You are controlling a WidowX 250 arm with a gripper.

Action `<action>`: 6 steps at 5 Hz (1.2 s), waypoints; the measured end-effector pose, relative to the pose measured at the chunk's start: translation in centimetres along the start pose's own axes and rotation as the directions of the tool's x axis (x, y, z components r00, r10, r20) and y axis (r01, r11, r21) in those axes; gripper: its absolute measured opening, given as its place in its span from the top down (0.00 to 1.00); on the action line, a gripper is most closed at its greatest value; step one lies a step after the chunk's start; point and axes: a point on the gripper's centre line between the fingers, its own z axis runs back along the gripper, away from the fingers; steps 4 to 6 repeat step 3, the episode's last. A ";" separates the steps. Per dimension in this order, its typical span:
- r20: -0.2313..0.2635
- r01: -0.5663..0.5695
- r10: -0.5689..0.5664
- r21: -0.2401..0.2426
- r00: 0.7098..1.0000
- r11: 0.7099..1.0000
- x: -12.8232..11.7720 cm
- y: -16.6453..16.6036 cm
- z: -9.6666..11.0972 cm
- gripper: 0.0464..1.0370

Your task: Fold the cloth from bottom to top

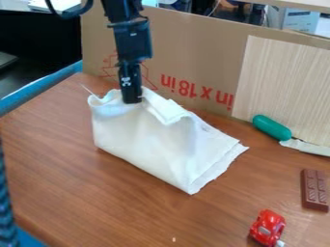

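Evidently, the black claw (131, 100) pinches the soft white cloth (145, 144), bunched into rounded folds.

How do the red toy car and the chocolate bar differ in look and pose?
The toy car is bright red and rounded; the chocolate bar is brown and flat, with raised segments. The bar lies farther from the camera than the car, nearer the cardboard. Both rest on the wooden table, right of the cloth in the view.

Black arm segments — boxy, small white marks, looping black cable
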 end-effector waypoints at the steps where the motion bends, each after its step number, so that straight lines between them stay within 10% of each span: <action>1: 0.003 0.020 -0.020 0.013 1.000 1.000 1.7 0.4 0.8 0.98; 6: -0.010 -0.001 0.001 0.003 1.000 1.000 3.4 2.1 0.0 0.98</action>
